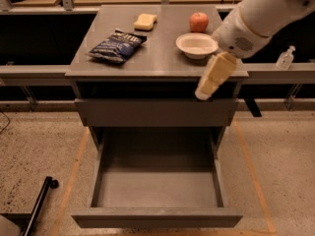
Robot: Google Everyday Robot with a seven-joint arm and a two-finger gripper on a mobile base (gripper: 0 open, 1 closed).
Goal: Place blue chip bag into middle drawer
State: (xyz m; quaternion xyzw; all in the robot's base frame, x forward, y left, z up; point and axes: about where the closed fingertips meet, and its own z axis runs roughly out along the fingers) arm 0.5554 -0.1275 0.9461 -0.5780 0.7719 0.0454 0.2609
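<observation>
Pincer (203, 93) position: it hangs from your white arm (261, 18), tilted down and to the left in the view, at the front right edge of the cabinet top (162, 63). Its tip sits level with the dark gap just above the upper drawer front (156, 112).

Pincer state: you cannot tell from this view whether it is released or clenched.

Blue chip bag (117, 45): up and to the left of the pincer, lying flat on the left part of the cabinet top, well apart from the pincer.

Middle drawer (156, 188): below the pincer and a little to its left, pulled out toward the camera, with its grey floor and low walls in plain view.

White bowl (197, 44): near the pincer, just behind it on the cabinet top.

Red apple (199, 21): beyond the bowl, farther back from the pincer.

Yellow sponge (145, 21): far back and left of the pincer, behind the chip bag.

Clear bottle (285, 58): to the right of the pincer, past your arm, off the cabinet.

Black rod (39, 205): far down and left of the pincer, on the speckled floor.
</observation>
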